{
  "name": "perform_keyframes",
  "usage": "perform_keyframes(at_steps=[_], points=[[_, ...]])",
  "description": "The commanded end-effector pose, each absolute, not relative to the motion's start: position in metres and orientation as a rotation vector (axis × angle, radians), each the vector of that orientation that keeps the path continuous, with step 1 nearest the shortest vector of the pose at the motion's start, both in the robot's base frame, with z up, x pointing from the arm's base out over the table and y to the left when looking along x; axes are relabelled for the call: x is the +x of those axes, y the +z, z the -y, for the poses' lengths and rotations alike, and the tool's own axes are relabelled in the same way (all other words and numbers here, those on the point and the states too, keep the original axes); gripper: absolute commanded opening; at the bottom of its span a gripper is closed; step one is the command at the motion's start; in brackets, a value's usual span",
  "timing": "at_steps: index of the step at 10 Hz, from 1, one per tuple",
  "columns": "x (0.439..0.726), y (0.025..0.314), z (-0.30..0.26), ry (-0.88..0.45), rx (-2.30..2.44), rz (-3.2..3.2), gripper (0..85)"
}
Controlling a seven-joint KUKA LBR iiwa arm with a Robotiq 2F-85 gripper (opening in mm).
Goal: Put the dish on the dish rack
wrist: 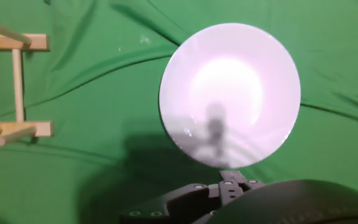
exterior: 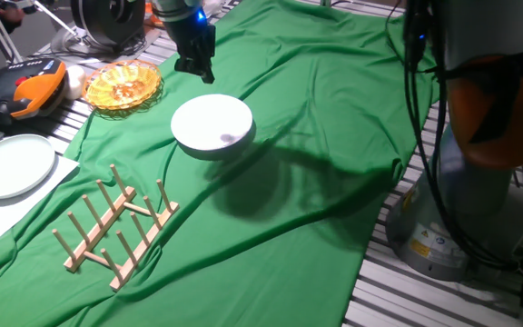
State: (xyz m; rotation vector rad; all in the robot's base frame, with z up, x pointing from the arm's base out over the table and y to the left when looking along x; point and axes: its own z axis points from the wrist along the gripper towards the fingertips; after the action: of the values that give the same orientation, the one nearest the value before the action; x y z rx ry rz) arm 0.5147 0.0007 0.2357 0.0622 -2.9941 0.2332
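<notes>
Green cloth (exterior: 316, 118) spread across the table, creased under everything. Pale flat-rimmed plate (exterior: 12, 165) lying off the cloth's edge, well left of the white dish. White dish (exterior: 212, 125) sitting right way up on the cloth, apart from the wooden dish rack (exterior: 116, 227), which stands nearer the camera and to the dish's left. Orange-yellow glass dish (exterior: 123, 85) lying behind and left of the white dish. Black gripper (exterior: 195, 65) hanging above the dish's far rim, holding nothing; jaw opening cannot be told.
</notes>
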Motion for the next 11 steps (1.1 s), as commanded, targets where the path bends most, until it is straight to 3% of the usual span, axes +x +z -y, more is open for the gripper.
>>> perform_keyframes(at_steps=[1,2,3,4,6,7,11], points=[[0.515,0.236,-0.001,0.236,0.059,2.985,0.0],[0.518,0.232,-0.002,0.268,0.051,2.979,17.0],[0.522,0.227,-0.004,0.278,0.039,2.982,17.0],[0.526,0.221,-0.006,0.305,0.034,2.986,34.0],[0.534,0.207,-0.011,0.304,0.016,2.99,34.0],[0.537,0.201,-0.012,0.301,0.011,3.002,51.0],[0.548,0.172,-0.021,0.28,-0.011,3.029,51.0]])
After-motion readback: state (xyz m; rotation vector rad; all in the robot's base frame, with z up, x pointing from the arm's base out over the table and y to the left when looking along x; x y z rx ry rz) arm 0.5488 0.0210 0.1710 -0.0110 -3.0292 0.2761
